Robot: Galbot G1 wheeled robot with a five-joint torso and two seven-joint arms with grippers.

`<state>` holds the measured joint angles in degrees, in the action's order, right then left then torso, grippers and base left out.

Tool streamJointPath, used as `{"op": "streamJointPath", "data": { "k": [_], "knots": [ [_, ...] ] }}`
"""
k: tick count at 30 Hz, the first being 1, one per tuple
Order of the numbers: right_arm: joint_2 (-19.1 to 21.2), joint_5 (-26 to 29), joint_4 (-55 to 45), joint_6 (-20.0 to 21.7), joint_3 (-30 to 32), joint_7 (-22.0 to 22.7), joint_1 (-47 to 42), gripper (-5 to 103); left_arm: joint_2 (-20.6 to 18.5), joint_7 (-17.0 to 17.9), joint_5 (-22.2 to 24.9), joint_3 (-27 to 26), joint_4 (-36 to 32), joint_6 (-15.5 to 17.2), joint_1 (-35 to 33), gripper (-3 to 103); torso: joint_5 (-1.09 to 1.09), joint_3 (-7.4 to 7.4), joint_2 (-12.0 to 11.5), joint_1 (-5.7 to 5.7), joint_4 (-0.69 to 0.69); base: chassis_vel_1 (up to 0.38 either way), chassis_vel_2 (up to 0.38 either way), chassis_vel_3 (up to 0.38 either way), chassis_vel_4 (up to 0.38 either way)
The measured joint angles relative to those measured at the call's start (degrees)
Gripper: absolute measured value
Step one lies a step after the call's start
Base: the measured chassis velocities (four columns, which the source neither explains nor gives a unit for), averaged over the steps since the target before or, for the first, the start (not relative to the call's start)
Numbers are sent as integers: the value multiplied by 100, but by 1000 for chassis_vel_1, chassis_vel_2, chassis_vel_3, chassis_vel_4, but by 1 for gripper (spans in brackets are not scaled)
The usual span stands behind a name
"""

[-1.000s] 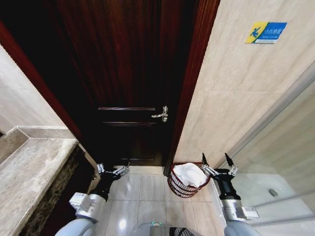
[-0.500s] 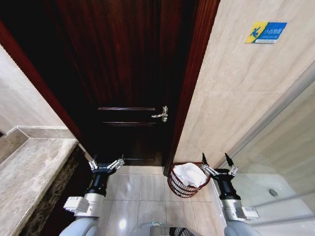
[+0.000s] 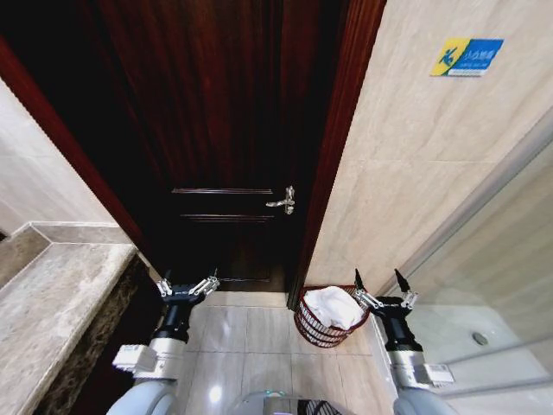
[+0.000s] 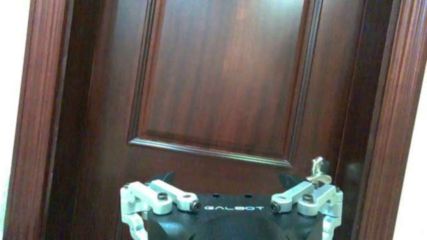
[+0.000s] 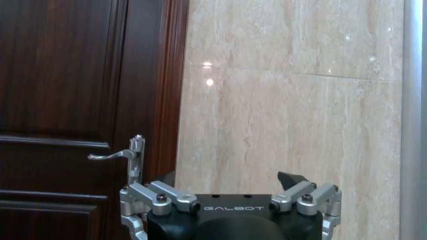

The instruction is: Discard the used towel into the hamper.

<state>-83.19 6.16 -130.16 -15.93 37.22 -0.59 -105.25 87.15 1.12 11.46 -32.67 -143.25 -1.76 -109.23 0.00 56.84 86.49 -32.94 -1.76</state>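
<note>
Two broad surfaces take up most of the head view: a dark-red wooden door (image 3: 229,130) straight ahead and a pale marble-look wall (image 3: 423,164) to its right, divided by the door's reddish frame (image 3: 333,164). Low on the left a speckled stone counter (image 3: 52,303) runs along the side wall, and on the right a glass shower panel (image 3: 510,251) slants down over a white shower floor with a small drain (image 3: 479,339). Light floor tiles (image 3: 251,346) cover the ground between the two arms. The hamper (image 3: 327,317), a small round dark-red wire basket, stands on the floor against the foot of the wall, just right of the door frame, and the white towel (image 3: 333,306) lies bunched inside it, rising a little above the rim. The right gripper (image 3: 381,288) is held just to the right of the hamper's rim, fingers spread wide and empty; the right wrist view has it (image 5: 230,187) pointing at the wall beside the door. The left gripper (image 3: 186,286) is raised in front of the lower part of the door, well apart from the hamper, its fingers also spread wide with nothing between them; in the left wrist view it (image 4: 230,187) faces the door panel. A blue and yellow sign (image 3: 467,56) sits high on the wall, and a silver lever handle (image 3: 282,201) sticks out from the door's right edge.
</note>
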Motion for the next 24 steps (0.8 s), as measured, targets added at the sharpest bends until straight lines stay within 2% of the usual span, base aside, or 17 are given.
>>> {"op": "streamJointPath", "data": {
  "k": [15,19,24],
  "knots": [
    [0,0,0,0,0,0,0,100,5,77,-193,10,0,33,-28,100,0,0,0,0,0,0,0,0,0],
    [0,0,0,0,0,0,0,100,-2,23,-275,-16,0,194,-85,100,0,0,0,0,0,0,0,0,0],
    [0,0,0,0,0,0,0,100,-4,9,-282,-21,0,222,-92,100,0,0,0,0,0,0,0,0,0]
  ]
}}
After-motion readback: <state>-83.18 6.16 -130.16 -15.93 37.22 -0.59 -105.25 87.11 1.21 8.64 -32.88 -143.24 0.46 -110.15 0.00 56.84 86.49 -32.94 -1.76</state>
